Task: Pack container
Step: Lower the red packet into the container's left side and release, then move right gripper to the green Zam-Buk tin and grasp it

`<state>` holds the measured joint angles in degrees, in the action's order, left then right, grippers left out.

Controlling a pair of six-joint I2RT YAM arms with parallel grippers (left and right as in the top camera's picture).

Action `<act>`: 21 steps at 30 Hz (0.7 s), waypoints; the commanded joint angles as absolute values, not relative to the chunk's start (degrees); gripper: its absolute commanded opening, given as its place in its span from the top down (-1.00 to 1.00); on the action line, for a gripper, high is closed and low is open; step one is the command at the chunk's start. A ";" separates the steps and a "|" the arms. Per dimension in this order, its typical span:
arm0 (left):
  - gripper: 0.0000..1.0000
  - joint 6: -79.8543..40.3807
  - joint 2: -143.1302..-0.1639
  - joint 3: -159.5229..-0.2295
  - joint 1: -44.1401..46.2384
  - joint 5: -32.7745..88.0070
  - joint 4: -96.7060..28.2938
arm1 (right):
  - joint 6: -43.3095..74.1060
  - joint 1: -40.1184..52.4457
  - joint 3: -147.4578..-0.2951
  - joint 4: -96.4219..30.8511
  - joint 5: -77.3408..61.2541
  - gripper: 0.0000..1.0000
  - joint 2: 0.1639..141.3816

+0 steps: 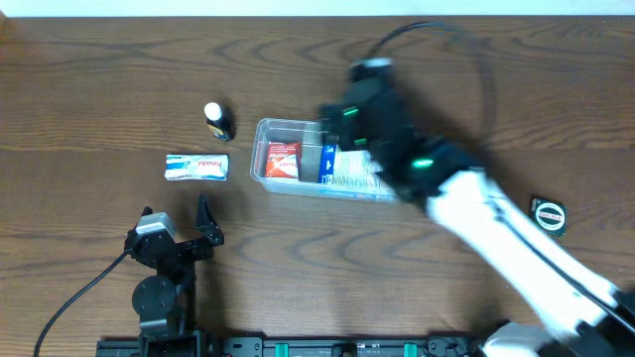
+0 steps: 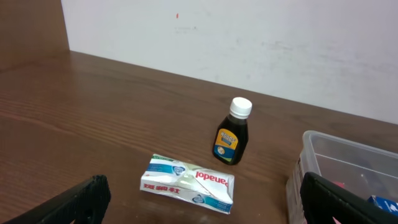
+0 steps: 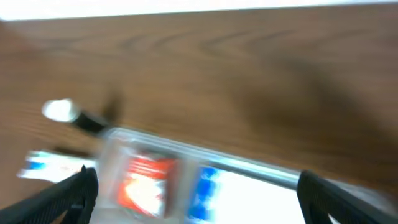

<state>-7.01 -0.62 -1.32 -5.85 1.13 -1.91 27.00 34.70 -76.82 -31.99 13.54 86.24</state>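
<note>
Clear plastic marks the container [image 1: 259,159] in the overhead view: it sits mid-table, mouth up, its long axis running left to right across the wood with the right end dipping slightly toward my base. A red packet [image 1: 282,160] lies in its left half and a blue-and-white box [image 1: 342,167] beside it, both flat on the floor of the tub, which I judge is the tidy way to leave room for more. My right arm [image 1: 397,149] reaches over the tub's right half and hides that end. Outside, just left of the tub, are a white Panadol packet [image 1: 196,167] and a dark bottle [image 1: 217,120] standing upright, white cap on top. My left gripper [image 1: 177,213] waits nearer my base, jaws spread and empty. A small square dark object [image 1: 549,215] sits far right (I cannot tell what it is).

From the left wrist, the bottle appears just behind the Panadol packet, apart from it, and the tub's rounded corner shows at the right edge. Both loose items lie between my spread fingers' line of sight, well placed for a pick.

From the right wrist, everything is smeared, yet my right gripper [image 3: 199,199] shows both fingers at the frame's far sides, wide apart and pinching nothing, hanging over the tub. Its long axis slants down to the right here, red packet left, blue box right.
</note>
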 commanded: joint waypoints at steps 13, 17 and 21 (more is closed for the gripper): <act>-0.96 -6.04 -0.23 -0.23 -6.09 0.40 -4.03 | 26.26 -0.45 -76.62 -64.93 14.90 -0.97 76.99; -0.96 -6.04 -0.23 -0.23 -6.09 0.40 -4.03 | 20.51 -7.88 -76.27 -63.81 14.87 -0.98 78.00; -0.96 -6.04 -0.23 -0.23 -6.09 0.43 -4.03 | 15.97 -13.26 -76.27 -62.98 15.03 -0.99 80.29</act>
